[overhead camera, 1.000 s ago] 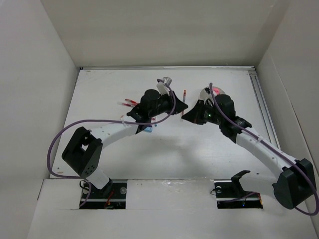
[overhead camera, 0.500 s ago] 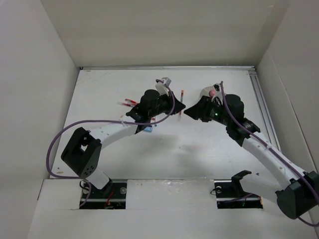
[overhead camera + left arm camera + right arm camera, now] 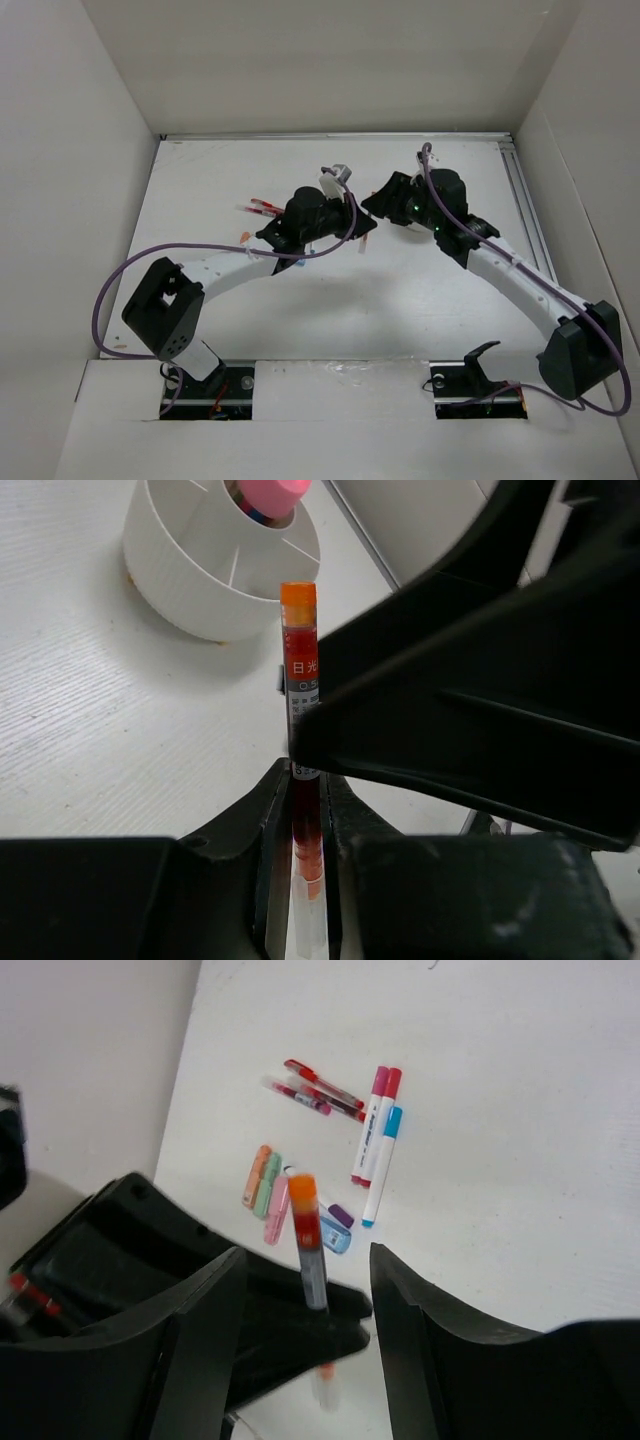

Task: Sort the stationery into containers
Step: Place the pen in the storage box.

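Right gripper (image 3: 306,1260), now spread, has swung to the red pen (image 3: 300,670) the left gripper (image 3: 305,780) clamps.

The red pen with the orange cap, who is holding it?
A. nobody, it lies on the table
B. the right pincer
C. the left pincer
C: the left pincer is shut on the lower end of the pen and holds it upright, while the right pincer stands open.

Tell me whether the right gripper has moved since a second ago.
Yes. In the overhead view the right gripper has shifted up-frame, closer to the silver metal rail at the far edge.
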You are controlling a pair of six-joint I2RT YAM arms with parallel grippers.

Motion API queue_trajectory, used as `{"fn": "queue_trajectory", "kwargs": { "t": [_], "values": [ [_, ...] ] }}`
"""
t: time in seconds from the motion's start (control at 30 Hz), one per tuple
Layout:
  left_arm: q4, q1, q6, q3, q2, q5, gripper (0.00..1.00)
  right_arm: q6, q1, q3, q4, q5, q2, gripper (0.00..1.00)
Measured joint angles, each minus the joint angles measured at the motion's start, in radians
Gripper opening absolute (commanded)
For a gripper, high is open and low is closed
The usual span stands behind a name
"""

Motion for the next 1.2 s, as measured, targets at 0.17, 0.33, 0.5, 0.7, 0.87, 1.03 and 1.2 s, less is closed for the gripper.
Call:
{"fn": "queue_trajectory", "kwargs": {
  "t": [0.17, 0.33, 0.5, 0.7, 0.87, 1.03, 1.2],
  "values": [
    [0.005, -0.010, 0.010, 0.000, 0.000, 0.018, 0.02, 0.013, 0.007, 0.014, 0.002, 0.031, 0.058, 0.47],
    [0.002, -0.009, 0.015, 0.000, 0.000, 0.029, 0.04, 0.021, 0.012, 0.026, 0.034, 0.039, 0.079, 0.14],
    [0.004, -0.005, 0.027, 0.000, 0.000, 0.024, 0.32, 0.021, 0.014, 0.029, 0.036, 0.058, 0.089, 0.00],
    [-0.003, -0.008, 0.044, 0.000, -0.005, 0.010, 0.49, 0.024, 0.010, 0.029, 0.038, 0.135, 0.081, 0.00],
    [-0.002, -0.008, 0.067, -0.021, -0.063, -0.010, 0.56, 0.023, -0.047, 0.047, 0.028, 0.212, 0.061, 0.00],
    [0.019, -0.008, 0.093, -0.082, -0.171, -0.053, 0.58, 0.019, -0.143, 0.098, 0.012, 0.329, 0.034, 0.00],
    [0.028, -0.008, 0.109, -0.090, -0.188, -0.085, 0.58, 0.018, -0.209, 0.116, -0.011, 0.547, -0.019, 0.00]
  ]
}}
